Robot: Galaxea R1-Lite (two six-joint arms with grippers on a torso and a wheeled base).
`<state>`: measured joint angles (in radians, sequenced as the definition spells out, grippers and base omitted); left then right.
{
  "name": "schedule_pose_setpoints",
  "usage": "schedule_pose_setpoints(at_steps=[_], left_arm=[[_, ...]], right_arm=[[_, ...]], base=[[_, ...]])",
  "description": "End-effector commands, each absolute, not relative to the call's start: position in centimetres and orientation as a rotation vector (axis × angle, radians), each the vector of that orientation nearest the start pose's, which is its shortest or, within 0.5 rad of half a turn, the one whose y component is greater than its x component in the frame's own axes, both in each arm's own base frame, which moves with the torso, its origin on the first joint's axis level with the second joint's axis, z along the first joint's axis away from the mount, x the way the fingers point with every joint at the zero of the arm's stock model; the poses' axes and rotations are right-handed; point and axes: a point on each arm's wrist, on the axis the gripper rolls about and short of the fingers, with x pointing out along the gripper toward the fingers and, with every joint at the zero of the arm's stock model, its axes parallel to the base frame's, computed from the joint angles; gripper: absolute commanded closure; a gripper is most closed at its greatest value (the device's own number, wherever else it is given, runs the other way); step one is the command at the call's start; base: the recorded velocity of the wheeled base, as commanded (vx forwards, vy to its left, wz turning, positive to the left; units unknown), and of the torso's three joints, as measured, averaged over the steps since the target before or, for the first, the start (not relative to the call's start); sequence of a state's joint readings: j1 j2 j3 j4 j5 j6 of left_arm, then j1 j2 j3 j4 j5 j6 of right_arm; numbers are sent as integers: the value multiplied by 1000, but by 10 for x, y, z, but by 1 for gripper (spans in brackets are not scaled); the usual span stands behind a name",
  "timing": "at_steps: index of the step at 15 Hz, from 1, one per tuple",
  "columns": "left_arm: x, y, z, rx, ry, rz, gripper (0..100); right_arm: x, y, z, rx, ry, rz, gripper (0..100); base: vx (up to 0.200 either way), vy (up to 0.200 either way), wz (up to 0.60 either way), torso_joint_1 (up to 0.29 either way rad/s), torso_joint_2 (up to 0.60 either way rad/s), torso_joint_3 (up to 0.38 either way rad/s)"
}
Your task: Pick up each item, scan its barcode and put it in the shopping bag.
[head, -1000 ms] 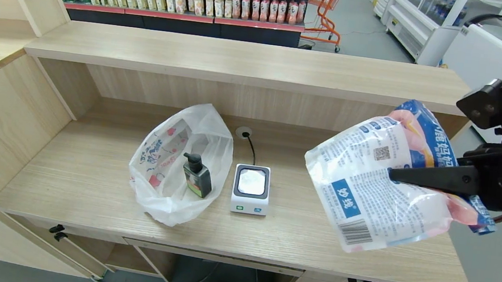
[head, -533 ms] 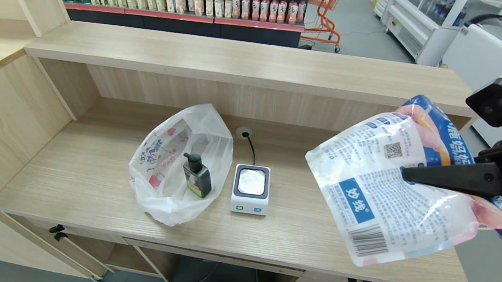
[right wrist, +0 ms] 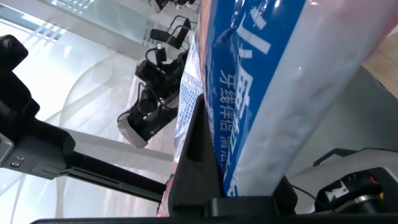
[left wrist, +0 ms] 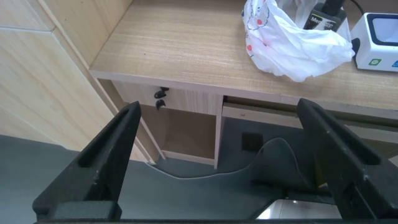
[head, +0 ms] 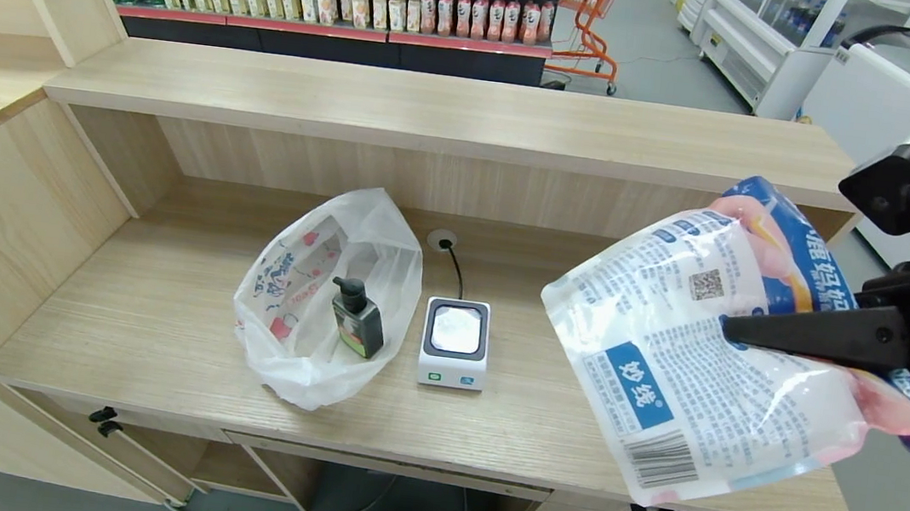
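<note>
Pouch (head: 708,362) hangs in the air over the right end of the desk (head: 157,316), close to its front right corner. Your right gripper (head: 729,328) is pinching it. One dark finger (head: 806,334) lies flat across the white printed face, about halfway up. The other finger is behind the pouch, where you can't see it. The barcode (head: 662,457) is at the low corner of the pouch, well below the finger, so nothing covers it. Good.

The job now looks like the scan. The scanner (head: 455,341) sits in the middle of the desk, nearer the front edge, with its glass looking up. The barcode faces up toward you. So I think you must turn the wrist until the stripes look down at the glass, then bring that low corner over it. Go slow. The pouch is soft and shiny, and it may bend or glare. Hold the pinch tight.

The shopping bag (head: 314,291) lies just left of the scanner, with a dark pump bottle (head: 358,320) inside. Your left gripper (left wrist: 219,111) hangs well above desk height in front of the desk's front edge, fingers spread wide, holding nothing.
</note>
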<state>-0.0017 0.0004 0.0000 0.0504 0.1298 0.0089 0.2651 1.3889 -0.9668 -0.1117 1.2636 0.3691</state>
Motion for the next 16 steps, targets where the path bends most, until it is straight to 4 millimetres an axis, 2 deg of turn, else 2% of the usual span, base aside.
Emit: schedule_pose_setpoints(at_steps=[1, 7, 10, 12, 13, 15, 16], left_arm=[[-23, 3, 70, 13, 51, 129, 0], [-23, 3, 70, 13, 51, 129, 0], [-23, 3, 70, 13, 51, 129, 0], [-23, 3, 70, 13, 51, 129, 0], [-23, 3, 70, 13, 51, 129, 0], [-23, 3, 70, 13, 51, 129, 0], [-23, 3, 70, 12, 51, 130, 0]], right_arm=[[206, 79, 263, 455, 582, 1450, 100], [207, 79, 262, 448, 575, 1453, 100], [207, 80, 254, 389, 531, 1456, 100], [210, 79, 240, 212, 380, 1413, 100], [213, 76, 231, 39, 262, 1338, 100], [221, 58, 221, -205, 143, 1178, 100], [223, 43, 212, -313, 123, 1084, 100]], base=[[0, 0, 0, 0, 0, 0], [0, 0, 0, 0, 0, 0], [0, 0, 0, 0, 0, 0], [0, 0, 0, 0, 0, 0], [0, 0, 0, 0, 0, 0], [0, 0, 0, 0, 0, 0], [0, 0, 0, 0, 0, 0]])
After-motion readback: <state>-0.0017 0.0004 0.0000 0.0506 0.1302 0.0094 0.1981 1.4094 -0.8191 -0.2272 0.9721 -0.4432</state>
